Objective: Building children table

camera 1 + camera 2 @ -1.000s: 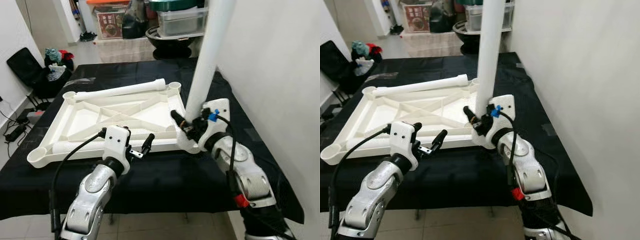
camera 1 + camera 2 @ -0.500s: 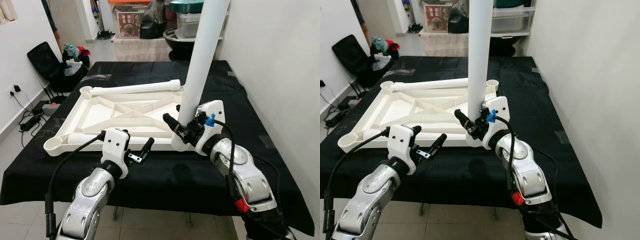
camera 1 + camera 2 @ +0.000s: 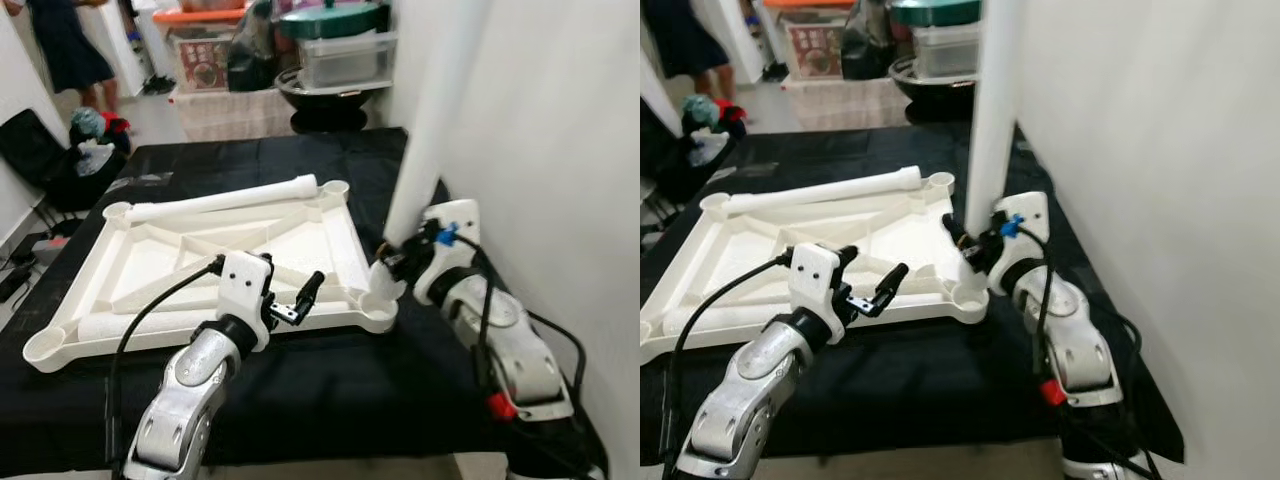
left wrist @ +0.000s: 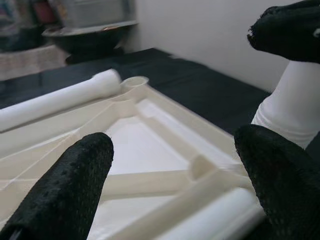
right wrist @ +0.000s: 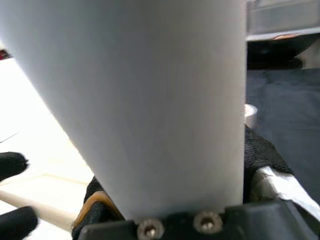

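An upside-down white plastic tabletop (image 3: 150, 250) lies on a black-covered table (image 3: 330, 400). My right gripper (image 3: 395, 262) is shut on a white table leg (image 3: 425, 140), held nearly upright and leaning slightly. The leg's lower end is held in the air near the tabletop's front right corner socket (image 3: 378, 305). In the right wrist view the leg (image 5: 150, 95) is clamped between black fingers (image 5: 260, 150). My left gripper (image 3: 300, 298) hovers open over the tabletop's front edge, holding nothing; its fingers (image 4: 65, 195) are spread wide. A second leg (image 3: 220, 198) lies along the far edge, and a third (image 3: 130, 322) along the front.
A white wall (image 3: 560, 150) stands close on the right. Storage boxes and a dark pot (image 3: 330, 40) sit behind the table. A black chair with things piled on it stands at the left, and a person (image 3: 60, 50) stands at the far left.
The camera view has shifted. My right gripper still holds the leg near the front right corner, and the left gripper stays open. A person has come into view at the far left.
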`<state>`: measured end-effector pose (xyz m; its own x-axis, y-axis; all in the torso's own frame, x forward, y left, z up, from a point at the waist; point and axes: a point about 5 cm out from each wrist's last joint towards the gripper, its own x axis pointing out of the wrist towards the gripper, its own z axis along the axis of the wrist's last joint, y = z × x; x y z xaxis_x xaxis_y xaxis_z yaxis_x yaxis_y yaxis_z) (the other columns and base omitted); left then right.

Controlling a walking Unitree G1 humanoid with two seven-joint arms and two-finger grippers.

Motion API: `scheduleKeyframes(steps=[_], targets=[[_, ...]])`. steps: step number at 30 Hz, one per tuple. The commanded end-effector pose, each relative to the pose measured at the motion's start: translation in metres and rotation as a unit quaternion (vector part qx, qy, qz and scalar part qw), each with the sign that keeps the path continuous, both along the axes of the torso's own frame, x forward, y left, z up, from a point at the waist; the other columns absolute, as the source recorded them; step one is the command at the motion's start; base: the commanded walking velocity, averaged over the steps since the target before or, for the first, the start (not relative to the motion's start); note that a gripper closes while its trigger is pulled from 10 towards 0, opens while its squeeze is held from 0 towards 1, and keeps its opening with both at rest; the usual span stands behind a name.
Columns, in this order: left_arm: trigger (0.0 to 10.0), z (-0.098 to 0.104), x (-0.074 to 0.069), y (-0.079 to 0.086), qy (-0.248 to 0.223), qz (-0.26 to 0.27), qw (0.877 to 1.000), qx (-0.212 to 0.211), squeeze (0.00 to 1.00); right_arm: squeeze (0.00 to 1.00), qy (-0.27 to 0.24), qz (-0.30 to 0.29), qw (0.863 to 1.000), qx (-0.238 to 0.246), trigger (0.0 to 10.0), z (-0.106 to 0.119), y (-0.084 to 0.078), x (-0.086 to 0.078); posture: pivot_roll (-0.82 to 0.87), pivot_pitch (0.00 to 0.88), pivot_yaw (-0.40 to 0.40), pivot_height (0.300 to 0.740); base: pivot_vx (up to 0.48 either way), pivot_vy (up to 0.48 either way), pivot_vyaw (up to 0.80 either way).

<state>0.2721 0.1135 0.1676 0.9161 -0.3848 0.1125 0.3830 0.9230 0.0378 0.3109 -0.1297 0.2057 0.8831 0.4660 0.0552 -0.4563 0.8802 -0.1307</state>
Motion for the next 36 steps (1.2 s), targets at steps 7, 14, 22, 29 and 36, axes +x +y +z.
scheduleKeyframes(steps=[7, 14, 22, 29, 36], targets=[[10.0, -0.002, 0.002, 0.002, 0.008, 0.000, 1.000, -0.001, 0.00, 0.00, -0.005, 0.010, 1.000, 0.001, 10.0, 0.003, 0.005, 0.001, -0.09, 0.003, 0.012, 0.740, 0.292, 0.000, 0.00], [10.0, -0.005, 0.002, -0.006, 0.017, -0.018, 1.000, 0.003, 0.00, 0.00, -0.008, 0.020, 1.000, -0.010, 10.0, 0.005, 0.007, 0.003, -0.09, 0.001, 0.008, 0.740, 0.084, 0.000, 0.00], [10.0, -0.014, -0.007, -0.006, 0.041, -0.036, 0.998, 0.007, 0.00, 0.00, -0.003, 0.047, 0.998, -0.028, 10.0, 0.007, -0.001, 0.000, -0.09, 0.014, 0.008, 0.740, 0.000, -0.420, 0.00], [10.0, -0.022, -0.017, -0.003, 0.071, -0.051, 0.996, 0.013, 0.00, 0.00, 0.019, 0.151, 0.985, -0.081, 10.0, 0.007, -0.010, -0.013, -0.09, 0.048, 0.012, 0.740, 0.000, 0.000, 0.00], [10.0, -0.026, -0.032, -0.005, 0.075, -0.104, 0.990, 0.050, 0.00, 0.00, 0.042, 0.256, 0.957, -0.131, 10.0, 0.005, -0.010, -0.029, -0.10, 0.070, 0.014, 0.740, 0.000, 0.000, 0.00]])
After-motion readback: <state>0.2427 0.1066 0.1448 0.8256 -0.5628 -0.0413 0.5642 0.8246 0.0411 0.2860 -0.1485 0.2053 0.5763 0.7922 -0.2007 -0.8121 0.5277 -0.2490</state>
